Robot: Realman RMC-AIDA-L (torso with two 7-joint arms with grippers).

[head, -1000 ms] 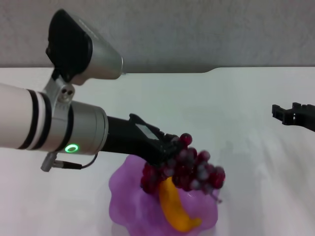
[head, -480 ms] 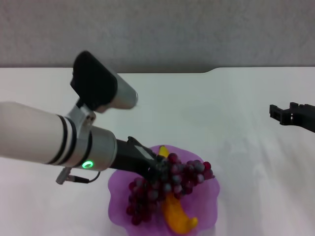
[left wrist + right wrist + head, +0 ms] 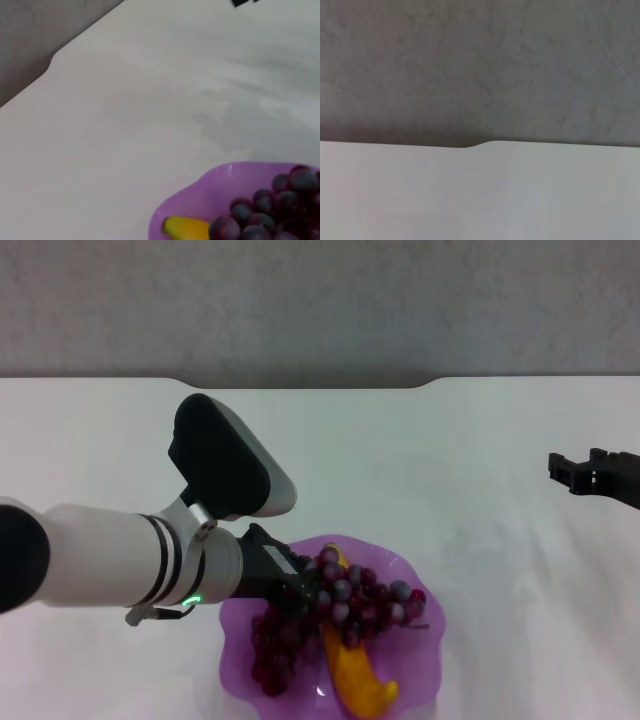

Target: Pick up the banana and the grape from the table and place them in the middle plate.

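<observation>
You have one banana (image 3: 357, 680), one bunch of grape (image 3: 335, 615) whose single berries are too many and too crowded to count, and one purple middle plate (image 3: 420, 660), all on a single white counter (image 3: 450, 460). You can also count two arms in the head view, each ending in one tool: the left tool (image 3: 300, 590) and the right tool (image 3: 575, 472).
</observation>
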